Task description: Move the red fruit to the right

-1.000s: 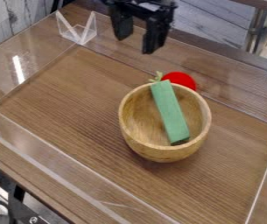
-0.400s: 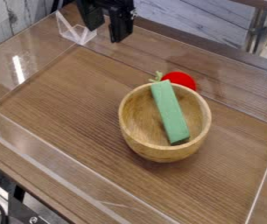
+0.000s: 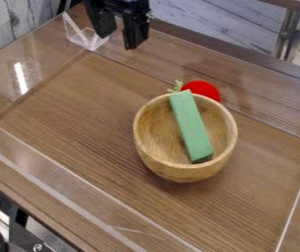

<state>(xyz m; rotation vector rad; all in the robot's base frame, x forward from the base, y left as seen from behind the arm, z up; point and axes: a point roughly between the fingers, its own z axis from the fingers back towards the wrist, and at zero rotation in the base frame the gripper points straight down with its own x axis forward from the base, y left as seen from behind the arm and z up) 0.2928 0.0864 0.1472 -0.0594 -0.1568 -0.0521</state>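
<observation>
The red fruit (image 3: 201, 91) sits behind the wooden bowl (image 3: 165, 156) holding a green block (image 3: 191, 127), touching its rim, while the gripper (image 3: 121, 24) hangs well apart, jaws wide and empty.

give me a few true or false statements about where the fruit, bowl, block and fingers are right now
1. The green block leans inside the wooden bowl. True.
2. The red fruit sits inside the bowl. False: it rests on the table just behind the bowl's far rim.
3. The gripper is closed on the red fruit. False: its fingers are open and empty, up at the far left, well apart from the fruit.
4. A clear wall borders the wooden table. True.
5. The gripper hangs directly above the bowl. False: it is off toward the back left corner.
</observation>
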